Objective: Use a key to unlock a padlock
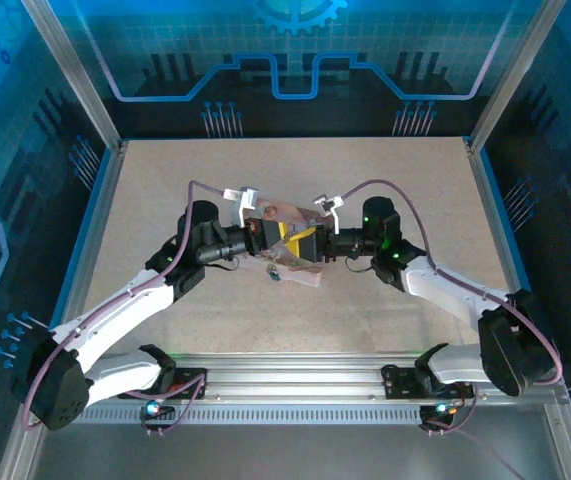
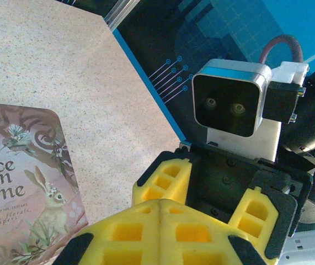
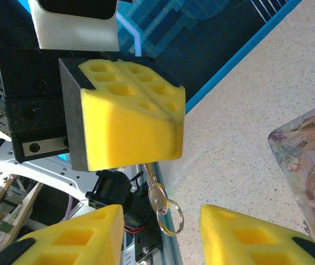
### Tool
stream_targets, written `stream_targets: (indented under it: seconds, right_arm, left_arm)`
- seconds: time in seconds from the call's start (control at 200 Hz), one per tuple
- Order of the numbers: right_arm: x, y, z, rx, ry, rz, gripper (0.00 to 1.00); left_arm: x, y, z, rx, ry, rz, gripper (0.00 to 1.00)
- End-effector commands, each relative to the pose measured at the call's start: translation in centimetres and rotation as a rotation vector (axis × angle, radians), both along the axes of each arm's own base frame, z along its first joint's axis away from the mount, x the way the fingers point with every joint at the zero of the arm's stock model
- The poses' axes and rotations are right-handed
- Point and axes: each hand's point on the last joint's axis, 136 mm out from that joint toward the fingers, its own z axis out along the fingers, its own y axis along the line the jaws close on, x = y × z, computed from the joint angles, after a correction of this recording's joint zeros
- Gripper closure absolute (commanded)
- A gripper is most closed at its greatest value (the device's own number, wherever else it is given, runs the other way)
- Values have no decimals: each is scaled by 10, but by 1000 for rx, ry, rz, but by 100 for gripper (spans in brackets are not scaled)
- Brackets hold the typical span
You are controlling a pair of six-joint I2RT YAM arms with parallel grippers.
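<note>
My left gripper (image 1: 277, 238) hovers over the middle of the table, and its yellow pads (image 2: 161, 221) are pressed flat together. In the right wrist view those shut pads (image 3: 129, 118) pinch the blade end of the small metal key (image 3: 156, 193). The key hangs below them with a wire ring (image 3: 171, 218) through its head. My right gripper (image 3: 161, 212) faces the left one with its jaws apart. One finger (image 3: 69, 237) stands on each side of the hanging key, neither touching it. The padlock is hidden.
A pink tin box (image 1: 303, 275) printed with a rabbit (image 2: 19, 187) lies on the speckled table (image 1: 385, 180) just below both grippers. The right arm's fingers (image 2: 165, 176) and wrist camera (image 2: 229, 105) stand close in front of the left gripper. Blue walls enclose the table.
</note>
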Motion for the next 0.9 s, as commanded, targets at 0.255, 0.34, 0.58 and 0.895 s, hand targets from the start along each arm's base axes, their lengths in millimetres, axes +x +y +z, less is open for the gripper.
stream_targets:
  seconds: [0.255, 0.34, 0.58, 0.895]
  right_arm:
    - [-3, 8, 7, 13, -16, 32, 70]
    - [-3, 9, 7, 13, -17, 33, 71]
    - [-1, 10, 8, 11, -16, 30, 74]
    - [0, 11, 10, 14, -16, 30, 79]
  left_arm:
    - [-4, -5, 16, -10, -49, -38, 100]
    - [-4, -6, 16, -10, -48, -40, 100]
    - [-4, -7, 15, -12, -48, -45, 100]
    - [-4, -8, 15, -13, -44, -52, 100]
